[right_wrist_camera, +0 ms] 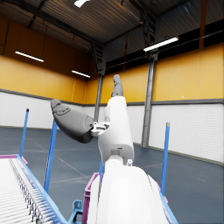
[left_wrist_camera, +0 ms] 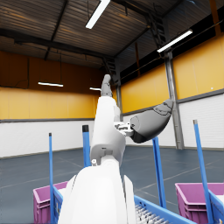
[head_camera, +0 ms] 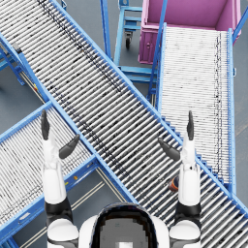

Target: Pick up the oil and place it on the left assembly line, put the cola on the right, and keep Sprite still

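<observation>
No oil, cola or Sprite bottle shows plainly. A small dark and orange thing (head_camera: 173, 184) lies on the middle roller line (head_camera: 97, 92), mostly hidden beside my right forearm; I cannot tell what it is. My left hand (head_camera: 51, 138) is raised over the left roller line (head_camera: 19, 164), fingers apart and holding nothing. My right hand (head_camera: 184, 141) is raised over the middle line, also spread and holding nothing. In the wrist views the left hand (left_wrist_camera: 116, 127) and the right hand (right_wrist_camera: 109, 124) point up into the hall, both bare.
The right roller line (head_camera: 193, 82) runs back to a pink bin (head_camera: 193, 14). Blue frame rails edge every line, with grey floor gaps between them. More pink bins (left_wrist_camera: 43, 201) stand beyond the lines.
</observation>
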